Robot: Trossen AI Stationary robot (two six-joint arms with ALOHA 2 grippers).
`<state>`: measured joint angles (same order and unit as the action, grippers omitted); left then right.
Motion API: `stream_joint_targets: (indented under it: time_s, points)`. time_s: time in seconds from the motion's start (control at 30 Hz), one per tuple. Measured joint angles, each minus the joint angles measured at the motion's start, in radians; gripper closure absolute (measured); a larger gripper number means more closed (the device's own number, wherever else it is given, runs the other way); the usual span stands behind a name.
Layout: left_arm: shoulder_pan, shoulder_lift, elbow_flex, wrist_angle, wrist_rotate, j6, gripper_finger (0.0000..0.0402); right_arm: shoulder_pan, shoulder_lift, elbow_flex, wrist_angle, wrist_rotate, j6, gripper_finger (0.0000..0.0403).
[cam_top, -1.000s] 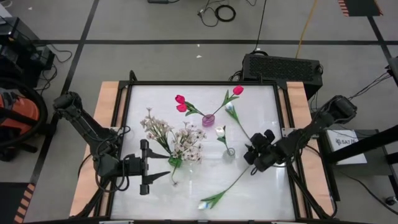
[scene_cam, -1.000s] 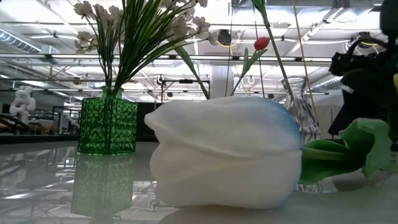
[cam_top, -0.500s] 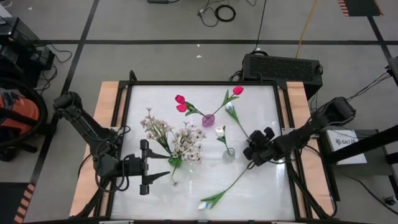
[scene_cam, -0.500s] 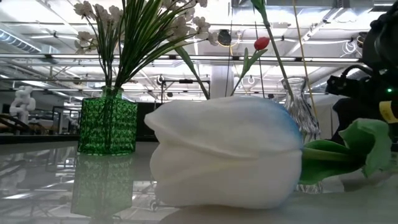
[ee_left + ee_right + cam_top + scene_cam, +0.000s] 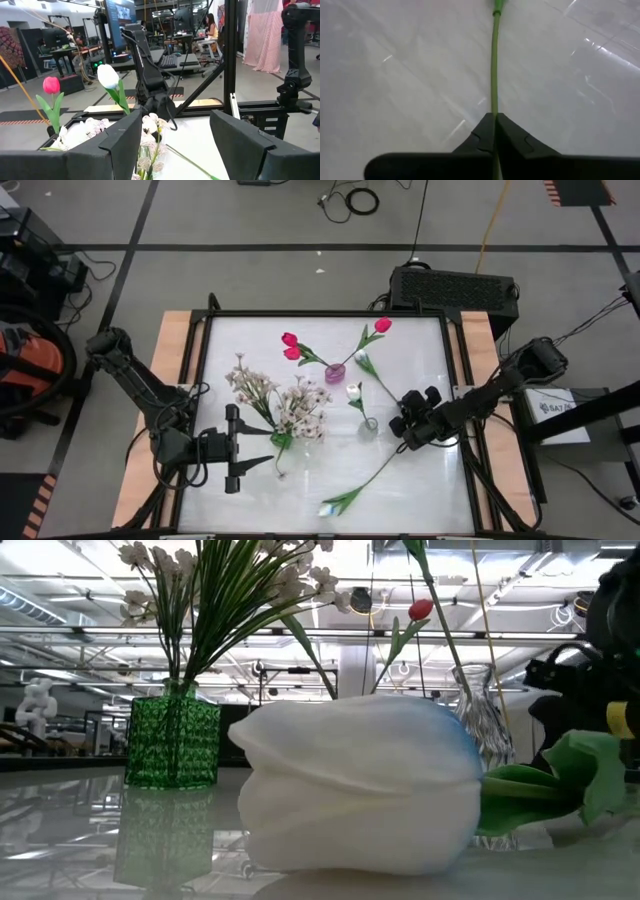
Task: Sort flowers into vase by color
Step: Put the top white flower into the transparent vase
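Where pinched, stem [image 5: 494, 60] between right gripper [image 5: 495, 131] fingertips

I see a textured green glass square vase [image 5: 172, 743] holding cream blossom sprays [image 5: 275, 398] on green stems. I see pink-red tulips [image 5: 291, 346] over a small magenta vase [image 5: 335, 373]. The white tulip head [image 5: 355, 787] shows a blue tinge. The thin stem [image 5: 495, 60] is plain green between black fingers [image 5: 475, 145]. The glossy tabletop [image 5: 420, 490] is white.

grey floor [image 5: 250, 270], black tape lines [image 5: 300, 247], cables [image 5: 350, 200]
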<state>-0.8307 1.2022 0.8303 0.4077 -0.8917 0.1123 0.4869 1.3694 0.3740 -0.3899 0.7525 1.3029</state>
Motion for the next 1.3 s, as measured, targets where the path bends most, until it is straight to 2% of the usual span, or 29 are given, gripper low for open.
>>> stream_joint_targets:
  time_s: [0.27,0.53,0.87,1.13,1.3]
  points:
    - [0.000,0.000,0.000,-0.004,0.000,0.000,0.0159,0.002,-0.144,0.122,-0.207,0.037,0.033,0.0402]
    - [0.000,0.000,0.000,-0.006,0.000,-0.002,0.0159,0.023,-0.181,0.264,-0.331,0.050,0.019,0.0403]
    - [0.000,0.000,0.000,-0.006,0.000,-0.003,0.0159,0.084,-0.182,0.397,-0.732,0.095,0.297,0.0403]
    - [0.000,0.000,0.000,-0.006,0.000,-0.003,0.0159,0.142,-0.182,0.547,-1.072,0.265,0.527,0.0402]
    - [0.000,0.000,0.000,-0.006,0.000,-0.003,0.0159,0.157,-0.182,0.628,-1.164,0.429,0.584,0.0402]
